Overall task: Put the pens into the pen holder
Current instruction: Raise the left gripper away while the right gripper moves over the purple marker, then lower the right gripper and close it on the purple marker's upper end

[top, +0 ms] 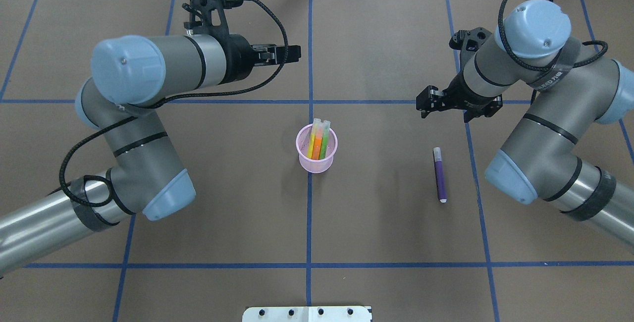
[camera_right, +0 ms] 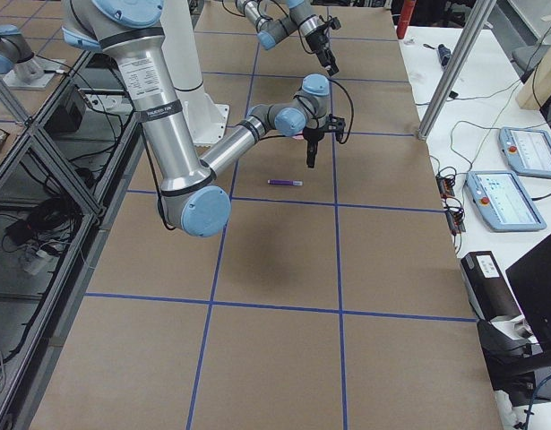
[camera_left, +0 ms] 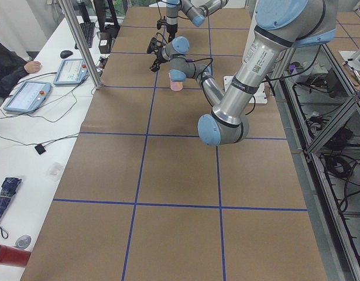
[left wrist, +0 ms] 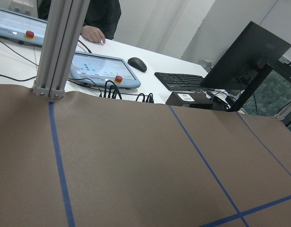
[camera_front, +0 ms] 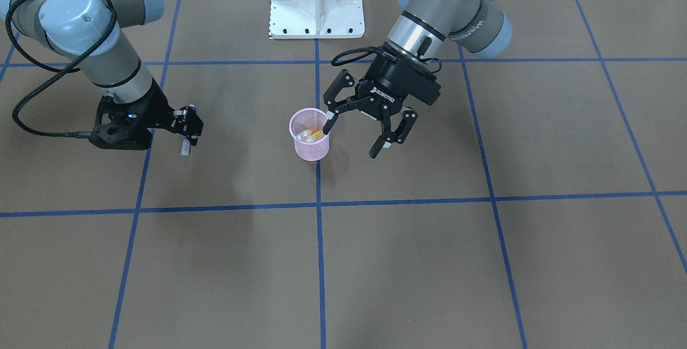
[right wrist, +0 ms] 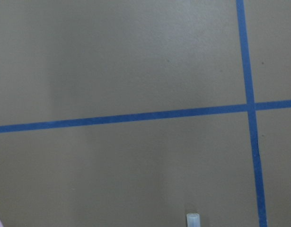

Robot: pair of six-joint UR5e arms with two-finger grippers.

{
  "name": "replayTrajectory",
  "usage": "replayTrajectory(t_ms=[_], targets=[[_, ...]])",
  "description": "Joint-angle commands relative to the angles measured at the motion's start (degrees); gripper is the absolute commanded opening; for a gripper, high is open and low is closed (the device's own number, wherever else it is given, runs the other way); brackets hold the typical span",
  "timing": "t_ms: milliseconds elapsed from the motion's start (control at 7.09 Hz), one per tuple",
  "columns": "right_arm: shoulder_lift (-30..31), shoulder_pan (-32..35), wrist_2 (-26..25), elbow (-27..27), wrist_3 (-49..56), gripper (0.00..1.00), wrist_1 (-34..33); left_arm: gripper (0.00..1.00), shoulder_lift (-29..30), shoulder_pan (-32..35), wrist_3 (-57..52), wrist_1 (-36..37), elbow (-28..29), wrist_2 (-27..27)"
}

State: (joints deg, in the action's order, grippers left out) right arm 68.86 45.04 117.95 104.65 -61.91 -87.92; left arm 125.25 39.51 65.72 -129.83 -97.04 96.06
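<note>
The pink mesh pen holder [top: 317, 161] stands at the table's middle with a yellow, an orange and a green pen [top: 318, 139] upright in it. A purple pen [top: 439, 176] lies flat on the brown table to its right, pale cap away from the robot. My right gripper [top: 422, 105] hangs above and just beyond that cap, apart from it, and looks open and empty. Its wrist view shows only the cap tip [right wrist: 193, 220] at the bottom edge. My left gripper [camera_front: 352, 138] is raised beyond the holder, open with nothing in it.
Blue tape lines [top: 309, 79] divide the brown table. The white robot base plate [camera_front: 315, 2] sits at the robot's edge. Beyond the far edge are an aluminium post [left wrist: 60, 47], control tablets [left wrist: 95, 68], a keyboard, a monitor and a seated person [camera_left: 7, 64].
</note>
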Motion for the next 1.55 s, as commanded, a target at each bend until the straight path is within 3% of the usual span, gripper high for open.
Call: replayTrajectory(t_ms=[0, 141, 564, 988, 1411], targets=[[0.66, -2.58, -0.09, -2.42, -0.23, 0.99, 0.29, 0.99, 0.0, 6.69, 0.47, 8.42, -0.87, 10.43], [0.83, -3.46, -0.27, -3.48, -0.06, 0.99, 0.3, 0.99, 0.0, 8.81, 0.03, 10.1, -0.69, 13.25], [2.15, -5.31, -0.27, -4.37, -0.06, 0.94, 0.3, 0.99, 0.0, 9.79, -0.06, 10.21, 0.01, 13.81], [2.24, -6.46, -0.18, -5.6, -0.06, 0.74, 0.38, 0.99, 0.0, 9.88, -0.15, 10.12, 0.45, 13.81], [2.24, -6.99, -0.18, -7.7, -0.06, 0.73, 3.44, 0.99, 0.0, 9.88, -0.41, 10.03, 0.45, 13.81]])
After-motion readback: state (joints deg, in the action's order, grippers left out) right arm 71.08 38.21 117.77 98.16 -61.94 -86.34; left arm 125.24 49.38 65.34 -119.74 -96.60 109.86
